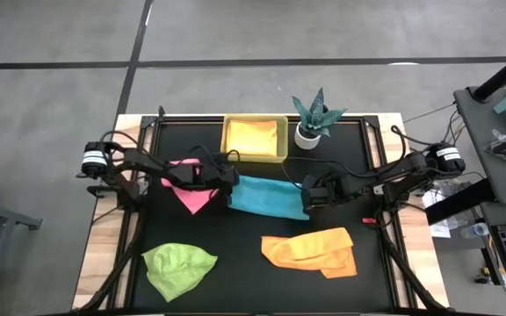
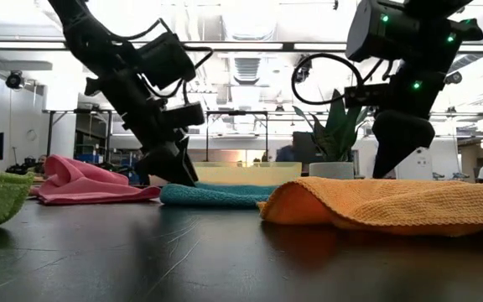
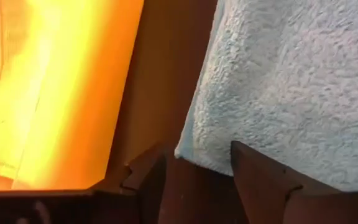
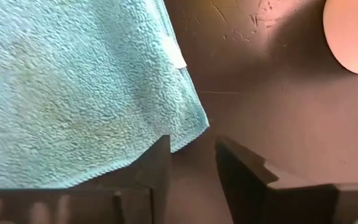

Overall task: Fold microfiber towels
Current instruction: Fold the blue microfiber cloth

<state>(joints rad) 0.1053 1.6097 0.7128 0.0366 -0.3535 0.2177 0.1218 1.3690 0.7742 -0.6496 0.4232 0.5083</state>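
The turquoise towel (image 1: 269, 196) lies flat at the mat's centre, just 6 o'clock of the yellow tray (image 1: 255, 139). The left gripper (image 1: 227, 177) sits at its 9 o'clock edge and the right gripper (image 1: 309, 193) at its 3 o'clock edge, both with fingers parted around a corner, gripping nothing. If a finger closes beside the hem, the corner could slip and the fold skew. No legible writing; only a blank white tag (image 4: 176, 55).

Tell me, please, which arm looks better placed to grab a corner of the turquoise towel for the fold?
Likely either: each sits at one end. The left gripper has its open fingers astride a corner of the turquoise towel. The right gripper, also open, has one finger on the opposite corner, so left is marginally better.
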